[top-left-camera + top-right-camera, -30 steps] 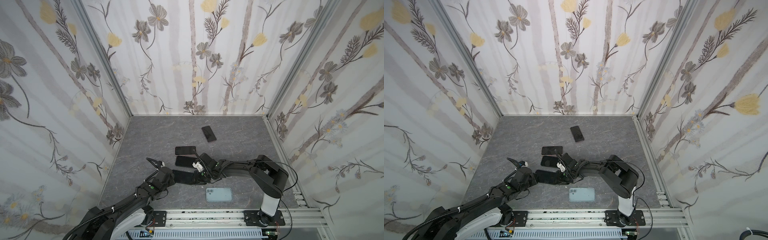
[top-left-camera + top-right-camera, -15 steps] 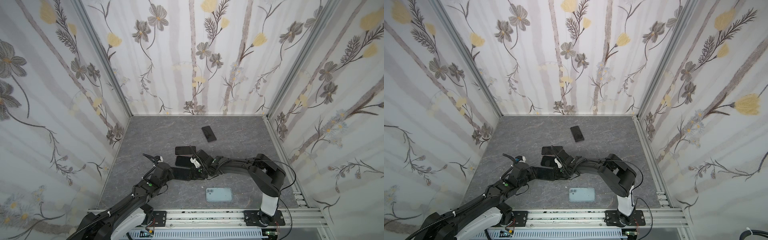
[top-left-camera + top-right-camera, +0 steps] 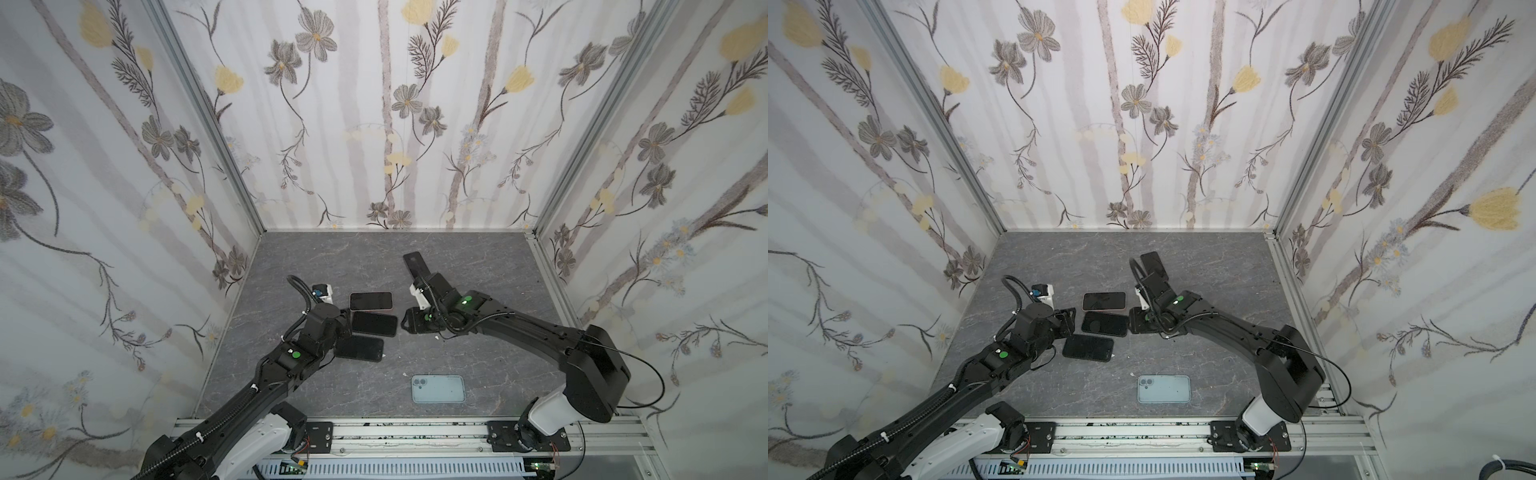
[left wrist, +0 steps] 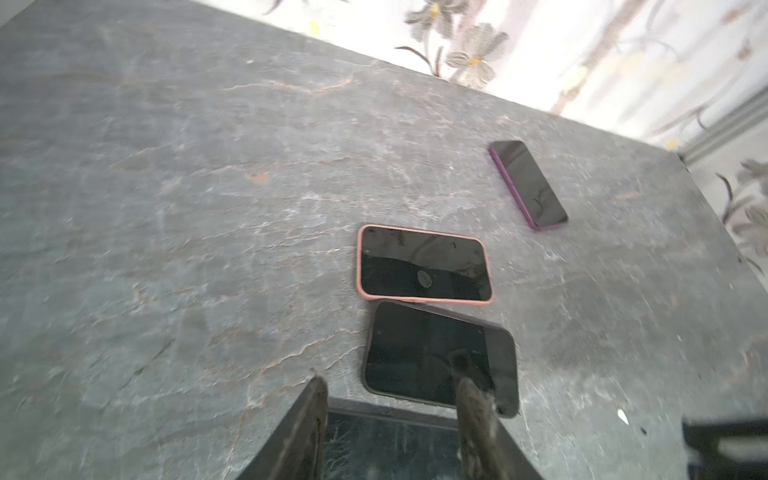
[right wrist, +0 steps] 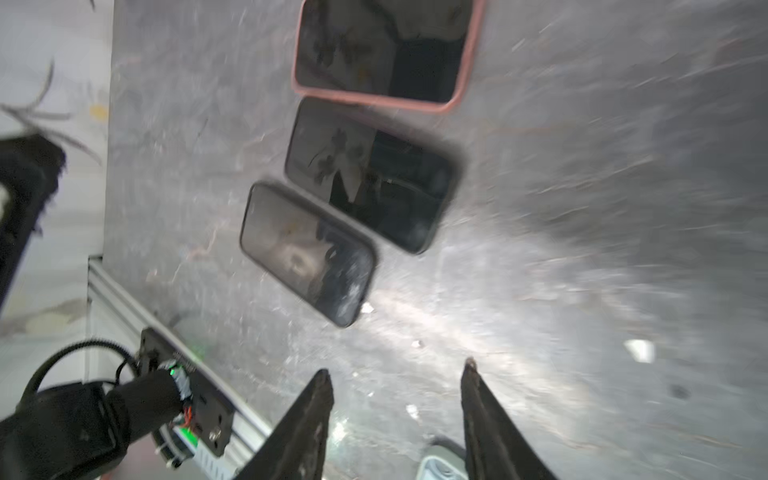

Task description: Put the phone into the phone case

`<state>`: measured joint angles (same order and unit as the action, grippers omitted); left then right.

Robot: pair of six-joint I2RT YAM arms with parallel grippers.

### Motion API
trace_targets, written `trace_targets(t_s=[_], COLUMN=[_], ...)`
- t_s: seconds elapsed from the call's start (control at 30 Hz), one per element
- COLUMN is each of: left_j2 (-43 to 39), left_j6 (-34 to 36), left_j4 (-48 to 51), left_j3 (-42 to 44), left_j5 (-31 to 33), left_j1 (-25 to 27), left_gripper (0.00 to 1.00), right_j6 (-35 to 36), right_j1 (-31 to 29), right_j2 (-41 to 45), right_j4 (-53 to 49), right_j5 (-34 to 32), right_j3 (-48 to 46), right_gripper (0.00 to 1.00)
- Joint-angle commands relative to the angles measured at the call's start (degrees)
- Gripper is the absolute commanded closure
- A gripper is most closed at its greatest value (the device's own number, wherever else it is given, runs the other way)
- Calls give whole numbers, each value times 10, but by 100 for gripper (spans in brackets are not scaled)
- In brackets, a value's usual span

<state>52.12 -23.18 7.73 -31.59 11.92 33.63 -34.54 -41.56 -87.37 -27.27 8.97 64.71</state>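
Grey all over the table (image 3: 478, 257), veined with pale and rusty cracks like slate. The walls (image 3: 374, 124) run white with soft grey stripes, grey flowers and yellow blooms on dark stems. There's the pink-rimmed phone (image 3: 370, 301) with black glass. The middle phone (image 3: 375, 323) is black all over, and the lower phone (image 3: 360, 349) is black too, smudged whitish at one end. The far phone (image 4: 528, 185) shows a purple edge. The phone case (image 3: 438, 388) is pale blue-grey. The left arm (image 3: 266, 386) and right arm (image 3: 532, 332) are black, each with a green dot, and the rail (image 3: 415, 428) is silver.

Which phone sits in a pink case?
Rearmost phone of the clustered three: pink rim. Middle phone and front phone are black-edged; the lone far phone is purple-edged.
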Motion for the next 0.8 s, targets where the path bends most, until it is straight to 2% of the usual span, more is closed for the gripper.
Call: trace_targets(t_s=[0.0,0.2,0.43,0.57,0.77], left_j2=[16,102,229,304,416], left_j6=[107,252,350,360,358], left_j4=[-54,-85,-102,-127,-144], left_j3=[-17,-64,-100,-116,-162], left_j5=[-48,-161,-258,-243,-190], left_j1=[33,165,289,334,359], left_gripper=[49,43,41,41,49], right_j6=[55,93,128,140,151], right_j1=[58,151,200,211,218], right_j2=[34,90,145,170,186], right_j4=[-48,-60,-63,-67,-82], right_j5=[-57,-71,-77,-79,-70], right_j3=[5,12,-3,-31,-57], right_gripper=[47,43,42,42,42])
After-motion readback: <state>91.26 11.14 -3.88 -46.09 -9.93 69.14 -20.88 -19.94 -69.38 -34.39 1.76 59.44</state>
